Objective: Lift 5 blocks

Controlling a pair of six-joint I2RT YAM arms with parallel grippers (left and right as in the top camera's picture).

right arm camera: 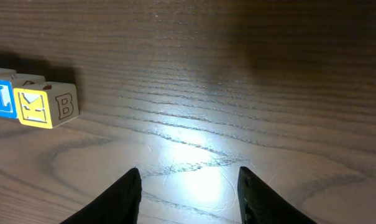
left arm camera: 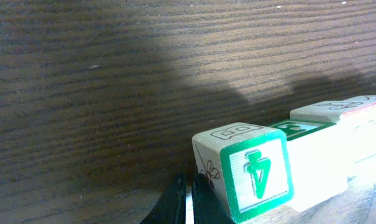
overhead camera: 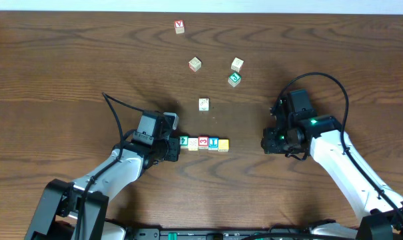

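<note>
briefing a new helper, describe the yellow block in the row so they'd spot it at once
On the wooden table, a straight row of five blocks lies between the left gripper and the right gripper. The yellow block is the last cube, at the end facing the right gripper. Its only neighbour is the blue block, and it alone has a yellow-framed face.

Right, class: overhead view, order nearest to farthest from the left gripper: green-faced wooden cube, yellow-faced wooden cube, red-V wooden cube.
1. Green-faced wooden cube, just left of centre.
2. Yellow-faced wooden cube, just right of centre.
3. Red-V wooden cube, alone at the top.
</note>
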